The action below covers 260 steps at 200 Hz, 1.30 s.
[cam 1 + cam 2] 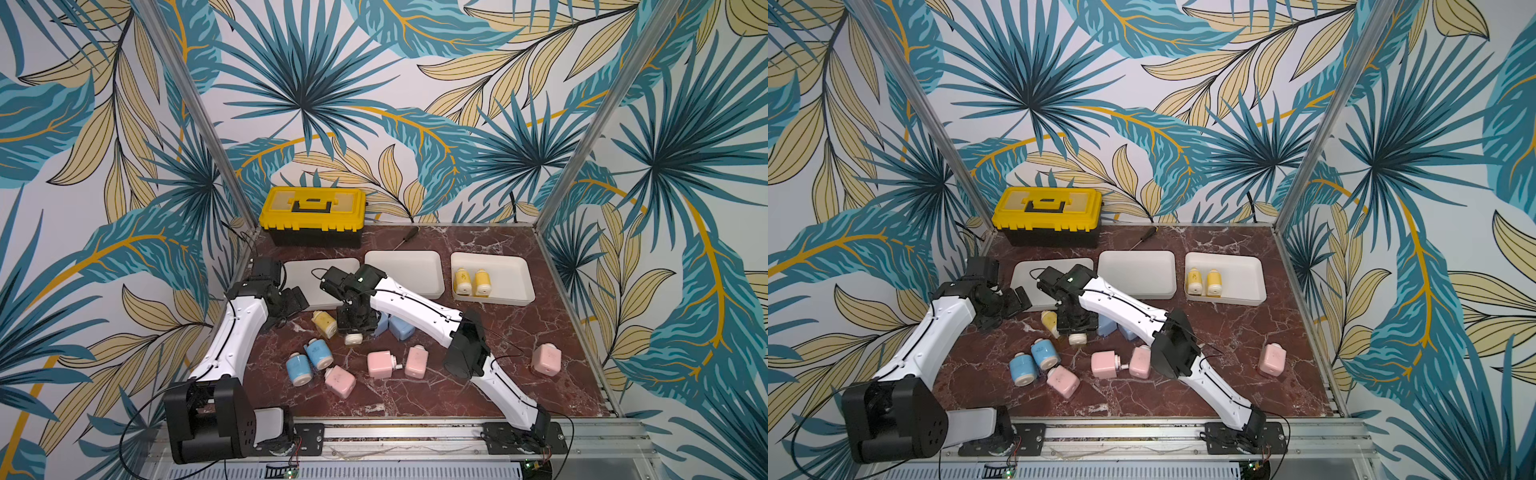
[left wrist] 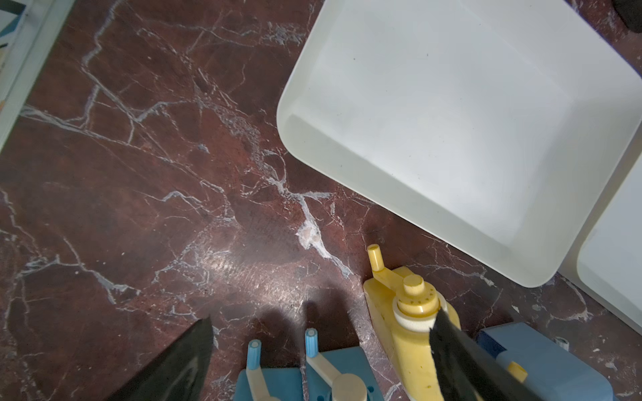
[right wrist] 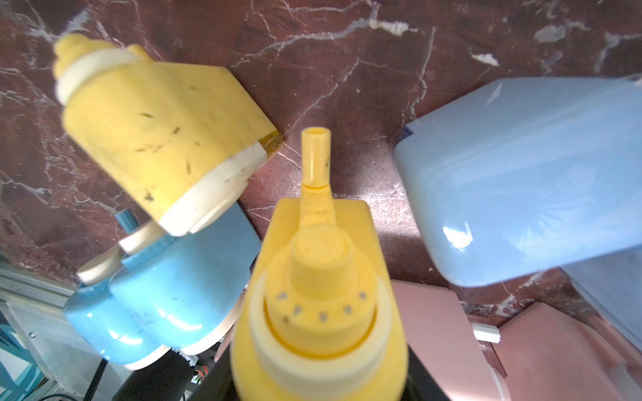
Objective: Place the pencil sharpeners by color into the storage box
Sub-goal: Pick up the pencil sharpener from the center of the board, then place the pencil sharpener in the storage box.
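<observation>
My right gripper [image 1: 352,329] is shut on a yellow pencil sharpener [image 3: 319,295] just above the table's middle, white end down. Another yellow sharpener [image 1: 324,324] lies beside it, and two pale blue ones [image 1: 401,328] sit to its right. Two rounder blue ones [image 1: 309,360] and several pink ones [image 1: 380,364] lie nearer the front, with one pink [image 1: 546,359] far right. Two yellow sharpeners [image 1: 471,281] stand in the right storage box [image 1: 511,274]. My left gripper [image 1: 296,302] hangs open and empty by the left box [image 2: 451,121].
The middle storage box [image 1: 405,270] stands between the other two. A yellow and black toolbox [image 1: 313,214] sits at the back left, with a screwdriver [image 1: 409,237] beside it. Metal frame posts and rails edge the marble table [image 1: 478,386].
</observation>
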Tool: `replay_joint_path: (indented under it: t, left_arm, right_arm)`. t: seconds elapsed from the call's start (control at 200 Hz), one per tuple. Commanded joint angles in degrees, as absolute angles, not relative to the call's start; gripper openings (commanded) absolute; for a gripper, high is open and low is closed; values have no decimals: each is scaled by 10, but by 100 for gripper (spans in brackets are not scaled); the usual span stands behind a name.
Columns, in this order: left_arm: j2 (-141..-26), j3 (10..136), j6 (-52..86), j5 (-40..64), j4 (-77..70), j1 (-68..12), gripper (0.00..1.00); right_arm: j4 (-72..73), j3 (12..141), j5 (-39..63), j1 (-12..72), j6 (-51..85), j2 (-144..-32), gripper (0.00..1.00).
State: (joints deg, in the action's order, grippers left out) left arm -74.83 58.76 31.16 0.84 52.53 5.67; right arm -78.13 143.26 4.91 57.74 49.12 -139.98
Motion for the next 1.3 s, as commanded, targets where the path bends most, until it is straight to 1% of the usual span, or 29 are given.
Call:
replay_joint_path:
  t: [0.0, 0.496, 0.676, 0.831, 0.856, 0.991, 1.121, 1.297]
  left_arm:
    - [-742, 599, 314, 12, 527, 64, 100]
    - [-744, 622, 326, 34, 527, 64, 99]
    - [-747, 633, 325, 43, 527, 64, 99]
    - [-752, 642, 330, 50, 527, 64, 99]
    - [-754, 643, 331, 50, 527, 64, 99]
    - [-760, 649, 333, 48, 527, 64, 99]
    - [-770, 660, 336, 52, 527, 63, 99]
    - [-779, 677, 341, 53, 527, 62, 100]
  right_arm:
    - [-807, 1446, 39, 577, 477, -1367, 43]
    - [-862, 1449, -2, 554, 434, -1271, 42]
    - [-917, 1445, -56, 517, 401, -1218, 42]
    - [-951, 1401, -96, 464, 363, -1162, 42]
    - [-949, 1389, -95, 436, 359, -1151, 42]
    - [-933, 1329, -101, 359, 317, -1095, 41]
    - [-930, 1309, -101, 285, 276, -1082, 41]
    - [-919, 1307, -78, 191, 225, -1094, 41]
